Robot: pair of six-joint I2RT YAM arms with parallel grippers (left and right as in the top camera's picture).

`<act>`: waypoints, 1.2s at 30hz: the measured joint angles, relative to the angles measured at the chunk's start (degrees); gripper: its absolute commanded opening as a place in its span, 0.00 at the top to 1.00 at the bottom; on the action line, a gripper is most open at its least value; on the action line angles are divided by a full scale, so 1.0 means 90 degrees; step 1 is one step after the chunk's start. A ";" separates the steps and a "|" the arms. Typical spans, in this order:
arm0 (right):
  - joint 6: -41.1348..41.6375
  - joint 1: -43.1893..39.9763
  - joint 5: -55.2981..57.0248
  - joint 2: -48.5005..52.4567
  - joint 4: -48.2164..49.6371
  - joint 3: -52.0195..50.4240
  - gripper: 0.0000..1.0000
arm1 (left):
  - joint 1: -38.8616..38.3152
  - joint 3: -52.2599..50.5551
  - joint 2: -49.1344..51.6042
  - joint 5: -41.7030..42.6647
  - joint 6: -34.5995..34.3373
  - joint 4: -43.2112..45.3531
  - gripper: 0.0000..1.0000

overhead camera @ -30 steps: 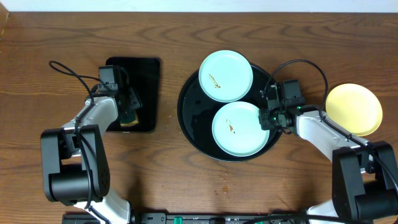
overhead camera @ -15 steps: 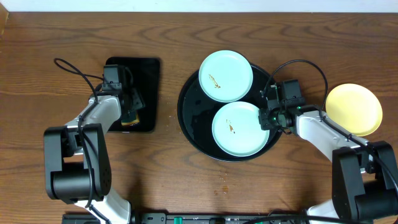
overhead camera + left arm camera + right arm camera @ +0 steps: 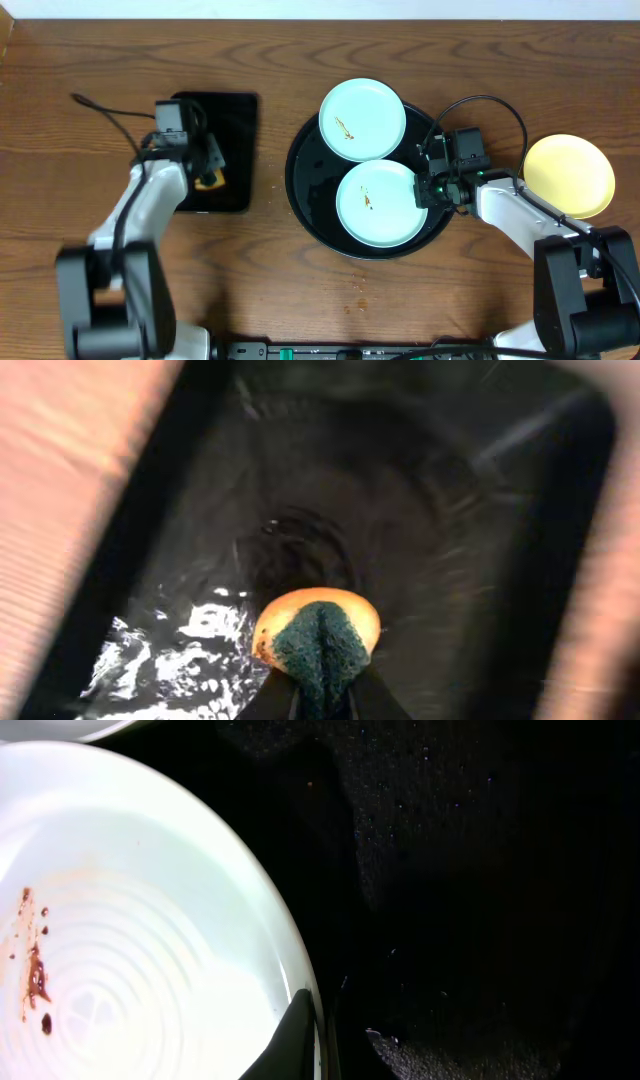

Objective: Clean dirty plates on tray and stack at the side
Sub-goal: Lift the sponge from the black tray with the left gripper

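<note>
Two mint-blue plates with brown smears lie on the round black tray (image 3: 305,190), the far plate (image 3: 362,120) at its back and the near plate (image 3: 378,205) at its front. My right gripper (image 3: 428,190) is shut on the near plate's right rim. In the right wrist view a dark finger (image 3: 300,1035) lies on that rim of the plate (image 3: 150,950). A pale yellow plate (image 3: 570,175) rests on the table at the right. My left gripper (image 3: 210,178) is shut on a yellow sponge with a green scouring face (image 3: 318,632).
A rectangular black tray (image 3: 235,120) lies at the left under my left gripper, and its wet floor (image 3: 400,510) glistens below the sponge. Small brown crumbs (image 3: 358,290) dot the table in front of the round tray. Cables loop behind both wrists.
My left gripper closed on the sponge and the left arm lifted it. My right gripper closed on the near plate's rim, and that plate slid slightly left.
</note>
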 measured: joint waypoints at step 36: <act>0.0114 0.0073 0.0051 0.0029 0.0095 -0.0002 0.58 | -0.0070 0.0049 -0.0855 0.2375 -0.0177 0.0639 0.93</act>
